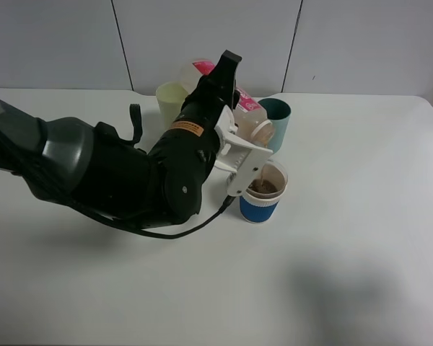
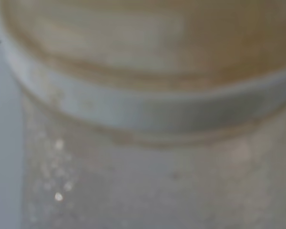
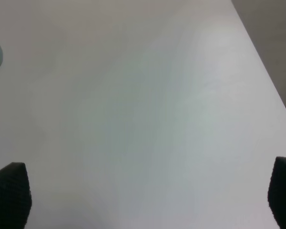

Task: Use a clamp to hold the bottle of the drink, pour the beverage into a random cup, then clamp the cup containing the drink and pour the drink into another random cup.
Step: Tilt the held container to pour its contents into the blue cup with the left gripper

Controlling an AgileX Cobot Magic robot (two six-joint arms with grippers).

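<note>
Exterior high view: your left claw [image 1: 239,144] pinches the bottle [image 1: 251,119] across its body and holds it tipped, mouth down over the blue-and-white cup [image 1: 260,209], which stands on the white bench [image 1: 361,216] with brown drink [image 1: 263,187] already in it. The bottle looks like light, thin-walled clear plastic, likely to give under a hard squeeze, so a moderate grip on the flat sides of its squarish body, below the neck, seems the safe hold; the smooth label could slip. The paper cup will probably be the touchier item when its turn comes: soft, easily crushed, heavier with liquid and prone to slop at the rim, so take it around the ribbed band, not at the lip. The teal cup [image 1: 280,115] stands just behind it, close to the bottle's mouth, and a yellow-green cup [image 1: 171,99] sits beyond the arm. The left wrist view gives only a blurred close-up of clear plastic and a pale ring. The right wrist view shows your right claw [image 3: 147,198] spread wide over bare bench, holding nothing. The bench top is flat, smooth and matte white, likely slick under a paper base; grey wall panels [image 1: 202,36] close the back, and the right side offers working room
</note>
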